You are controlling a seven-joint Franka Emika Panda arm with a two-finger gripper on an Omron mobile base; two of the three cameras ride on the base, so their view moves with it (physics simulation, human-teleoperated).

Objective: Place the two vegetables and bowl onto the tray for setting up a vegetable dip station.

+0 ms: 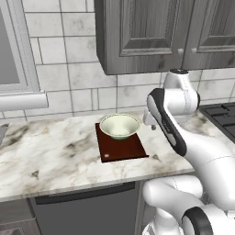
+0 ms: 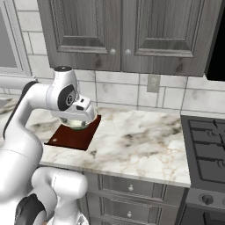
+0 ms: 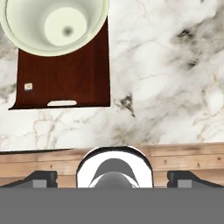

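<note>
The pale greenish-white bowl stands upright and empty on the far end of the dark reddish-brown tray, its rim reaching past the tray's edge. In the hand view the bowl is at the top left, over the tray with its slot handle and small pale spot. My gripper hangs open above the marble counter, to the right of the tray, with nothing between its fingertips. In the right base view my hand partly hides the bowl on the tray. The two vegetables are out of view.
The marble counter stretches right of the tray to a black stove. Grey wall cabinets hang above the tiled wall. The counter's front edge runs close in front of the tray's near end.
</note>
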